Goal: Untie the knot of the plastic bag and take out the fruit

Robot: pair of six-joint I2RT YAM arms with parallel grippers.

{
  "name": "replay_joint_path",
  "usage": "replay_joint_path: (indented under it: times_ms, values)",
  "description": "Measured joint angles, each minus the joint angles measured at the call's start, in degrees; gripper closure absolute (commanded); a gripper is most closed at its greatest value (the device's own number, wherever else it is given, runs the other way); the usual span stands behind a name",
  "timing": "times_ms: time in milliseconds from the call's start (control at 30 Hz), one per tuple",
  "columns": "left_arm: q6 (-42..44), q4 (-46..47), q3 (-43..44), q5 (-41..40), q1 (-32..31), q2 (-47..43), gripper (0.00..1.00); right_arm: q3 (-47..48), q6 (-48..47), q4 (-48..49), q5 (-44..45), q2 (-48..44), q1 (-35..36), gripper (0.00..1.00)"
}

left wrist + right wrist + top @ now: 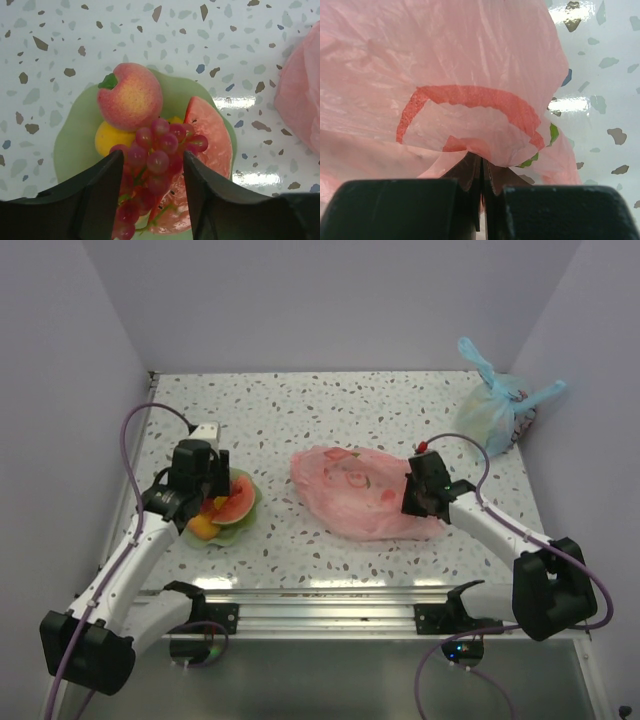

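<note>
The pink plastic bag lies flat and crumpled at mid-table; no knot shows on it. My right gripper is at its right end, shut on a fold of the bag's film, jaws pressed together. The fruit lies in a green bowl: a peach, a yellow fruit, a watermelon slice and a dark red grape cluster. My left gripper hangs open just over the bowl, with its fingers on either side of the grapes.
A light blue bag with tied ears and fruit inside stands at the back right corner. The pink bag's edge lies right of the bowl. Walls close in the left, back and right sides.
</note>
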Motion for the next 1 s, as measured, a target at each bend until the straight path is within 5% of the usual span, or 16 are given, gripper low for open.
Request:
replay_joint_path:
  times_ms: [200, 600, 767, 800, 933, 967, 1000]
  values:
    - [1.31, -0.61, 0.02, 0.00, 0.00, -2.36, 0.20, 0.87, 0.00, -0.44, 0.44, -0.24, 0.00, 1.00]
    - [1.14, -4.83, 3.26, 0.26, 0.00, -8.33, 0.00, 7.61, 0.46, -1.62, 5.73, -0.37, 0.00, 1.00]
    - [0.52, -7.58, 10.08, -0.28, 0.00, -11.67, 0.00, 10.97, 1.75, -1.42, 8.15, 1.51, 0.00, 0.99]
    - [0.24, -7.91, 11.32, -0.70, 0.00, -12.63, 0.00, 11.17, 2.05, -1.38, 8.28, 1.86, 0.00, 0.95]
    - [-1.46, -10.84, 16.48, -3.82, 0.00, -15.69, 0.00, 12.37, 3.93, -1.75, 8.39, 3.74, 0.00, 0.49]
    - [-1.97, -11.21, 17.16, -4.63, 0.00, -16.61, 0.00, 12.92, 4.26, -2.10, 8.41, 3.98, 0.00, 0.27]
    - [-2.34, -11.45, 17.40, -5.16, 0.00, -17.38, 0.00, 13.51, 4.68, -2.60, 8.41, 4.00, 0.00, 0.20]
